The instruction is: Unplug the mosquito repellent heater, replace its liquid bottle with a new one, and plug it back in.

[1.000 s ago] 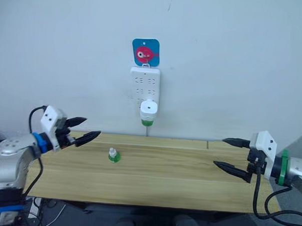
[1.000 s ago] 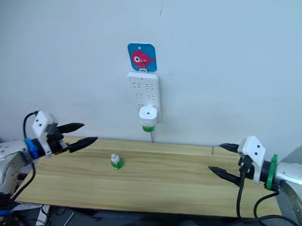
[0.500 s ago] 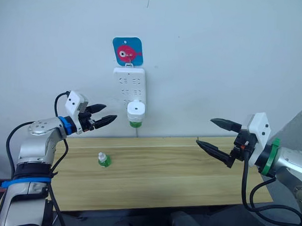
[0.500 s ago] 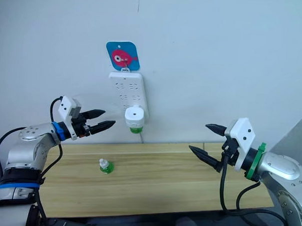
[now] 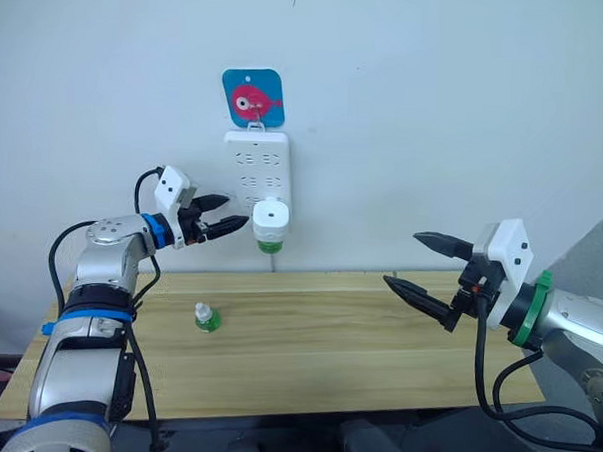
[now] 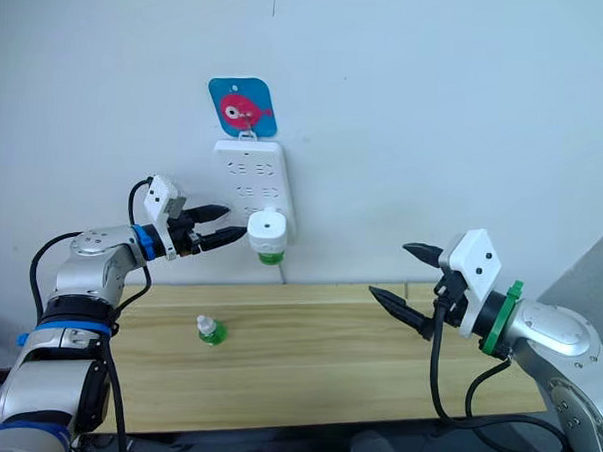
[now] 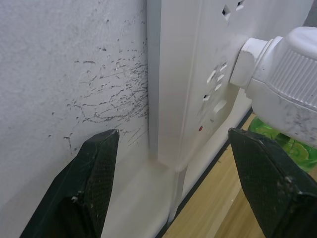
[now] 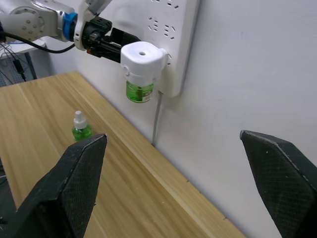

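The white mosquito repellent heater [image 5: 270,218] is plugged into the bottom of a white power strip [image 5: 255,167] on the wall. A green liquid bottle [image 5: 269,247] hangs under it. A second small green bottle [image 5: 206,318] with a white cap stands on the wooden table [image 5: 316,357]. My left gripper [image 5: 237,211] is open, its fingertips just left of the heater and apart from it; the left wrist view has the heater [image 7: 292,89] beside one finger. Over the table's right side, my right gripper [image 5: 400,258] is open and holds nothing.
A blue card with a red fish [image 5: 253,97] hangs on the wall above the strip. The strip's cable [image 5: 273,263] drops behind the table's far edge. A grey surface [image 5: 590,269] stands at the far right.
My left arm has reached right, bringing its open fingers beside the heater. The right gripper has lifted a little. The camera has also shifted.
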Tool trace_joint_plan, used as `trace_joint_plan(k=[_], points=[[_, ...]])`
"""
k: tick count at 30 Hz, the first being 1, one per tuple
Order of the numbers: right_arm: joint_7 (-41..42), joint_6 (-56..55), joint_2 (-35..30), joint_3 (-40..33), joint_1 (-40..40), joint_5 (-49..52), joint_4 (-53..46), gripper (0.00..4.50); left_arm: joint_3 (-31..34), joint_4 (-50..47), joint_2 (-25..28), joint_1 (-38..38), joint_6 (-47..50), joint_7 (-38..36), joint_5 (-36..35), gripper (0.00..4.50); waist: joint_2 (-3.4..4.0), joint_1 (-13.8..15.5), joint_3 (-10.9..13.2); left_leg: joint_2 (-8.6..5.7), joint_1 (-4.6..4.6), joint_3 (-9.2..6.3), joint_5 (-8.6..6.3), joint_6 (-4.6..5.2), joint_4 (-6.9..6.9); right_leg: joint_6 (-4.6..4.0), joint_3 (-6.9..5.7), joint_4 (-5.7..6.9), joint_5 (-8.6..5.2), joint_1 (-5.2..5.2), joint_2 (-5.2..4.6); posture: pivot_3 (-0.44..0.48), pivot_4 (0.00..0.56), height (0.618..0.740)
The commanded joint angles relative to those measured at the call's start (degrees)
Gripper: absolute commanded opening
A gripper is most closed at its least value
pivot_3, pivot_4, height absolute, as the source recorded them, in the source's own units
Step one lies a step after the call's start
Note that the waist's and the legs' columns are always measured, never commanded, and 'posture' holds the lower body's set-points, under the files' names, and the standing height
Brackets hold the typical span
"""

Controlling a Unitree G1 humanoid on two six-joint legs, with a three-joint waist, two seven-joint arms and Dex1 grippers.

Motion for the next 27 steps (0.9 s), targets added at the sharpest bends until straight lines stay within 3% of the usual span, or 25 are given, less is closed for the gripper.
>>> trace_joint_plan(k=[1, 21, 27], points=[[-0.7, -0.1, -0.8, -1.6, -0.5, 1.2, -2.2, 4.50, -0.2, 2.2, -0.5, -3.3, -1.4, -1.4, 0.8, 3.66, 0.00, 0.0, 0.1, -0.02, 0.00, -0.01, 0.02, 0.01, 0.01, 0.00, 0.02, 0.01, 0.00, 0.01, 0.00, -0.260, 0.093, 0.740], [-2.3, -0.1, -1.4, -1.7, 0.5, 2.5, -3.6, 4.50, 0.3, 5.3, -4.3, -6.0, -5.4, -0.7, 2.6, 3.66, 0.03, -0.4, 0.7, -0.27, -0.39, -0.33, 0.04, 0.05, 0.58, 0.30, 0.13, 0.00, 0.10, 0.09, -0.01, -0.290, 0.090, 0.740], [-2.3, -0.1, -1.8, -1.7, 0.3, 3.1, -3.5, 4.50, -0.4, 4.5, -4.8, -6.9, -4.0, -4.6, 1.8, 3.66, 0.01, -0.5, 0.7, -0.28, -0.42, -0.31, 0.04, 0.05, 0.67, 0.34, 0.16, -0.01, 0.12, 0.09, -0.02, -0.292, 0.087, 0.740]])
